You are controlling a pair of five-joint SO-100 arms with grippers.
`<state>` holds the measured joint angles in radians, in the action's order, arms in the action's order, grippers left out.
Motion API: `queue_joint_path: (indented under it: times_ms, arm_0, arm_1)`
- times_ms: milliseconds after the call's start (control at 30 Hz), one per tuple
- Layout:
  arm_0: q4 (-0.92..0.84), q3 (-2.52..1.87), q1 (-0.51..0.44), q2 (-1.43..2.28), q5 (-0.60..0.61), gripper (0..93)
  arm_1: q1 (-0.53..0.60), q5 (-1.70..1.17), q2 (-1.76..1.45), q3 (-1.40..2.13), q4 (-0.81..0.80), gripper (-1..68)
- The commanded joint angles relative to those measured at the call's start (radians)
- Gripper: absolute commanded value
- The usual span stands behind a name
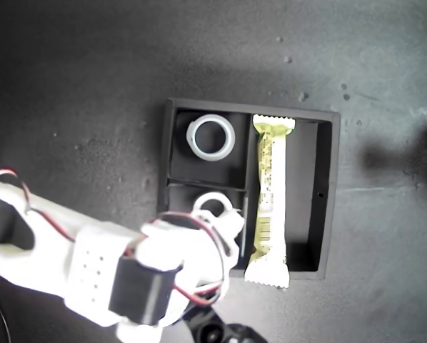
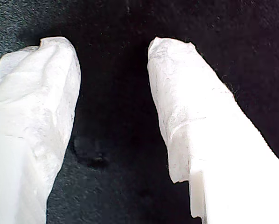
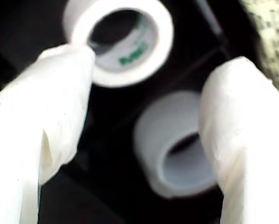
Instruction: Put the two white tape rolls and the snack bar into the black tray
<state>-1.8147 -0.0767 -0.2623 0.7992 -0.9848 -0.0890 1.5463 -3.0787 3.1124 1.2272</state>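
While both arms are seen only in part, the scene is listed as follows.

Black tray: the black tray (image 1: 326,187) is placed on the dark counter (image 1: 92,71), near the middle of the exterior view.

Larger tape roll: the larger tape roll (image 1: 211,137) is laid flat in one small compartment, the one toward the top of the exterior view.

Smaller tape roll: the smaller tape roll (image 1: 215,202) is found in the other small compartment, partly covered by my second gripper (image 1: 224,223); green print is seen on its inner core in the second wrist view (image 3: 125,39).

Snack bar: the snack bar (image 1: 270,200) is laid along the long compartment, its lower crimped end resting over the tray wall.

Second gripper: the fingers (image 3: 46,116) are spread apart above the two rolls, and nothing is held between them.

First gripper: my first gripper (image 2: 112,49) is held over bare dark counter, its fingers (image 2: 186,98) parted and nothing between them.
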Motion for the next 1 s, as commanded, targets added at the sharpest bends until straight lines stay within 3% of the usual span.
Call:
queue_joint_path:
  times_ms: [0, 67, 167, 300, 500, 733, 967]
  arm_0:
    - [-0.018, -0.046, -0.006, 0.293, 0.041, 16.9]
    - [-0.018, -0.161, 0.011, 0.468, 0.055, 16.9]
    - [-0.018, -0.457, 0.064, 0.761, 0.048, 15.3]
    - [0.009, -1.045, 0.207, 1.157, -0.038, 8.7]
    - [0.305, -1.967, 0.331, 1.758, -0.172, 0.0]
    - [0.433, -2.671, 0.348, 2.572, -0.347, 0.0]
    - [0.502, -2.902, 0.319, 2.588, -0.414, 0.0]
  arm_1:
    - [0.02, -0.037, -0.245, 0.011, 0.118, 9.6]
    - [0.009, -0.061, -0.273, 0.011, 0.066, 9.6]
    - [-0.003, -0.16, -0.273, 0.011, 0.114, 9.7]
    - [-0.003, -0.161, -0.273, 0.011, 0.114, 9.7]
    - [-0.003, -0.161, -0.273, 0.011, 0.114, 9.7]
    - [-0.005, -0.161, -0.273, 0.011, 0.114, 9.7]
    - [-0.015, -0.163, -0.273, 0.011, 0.114, 9.7]
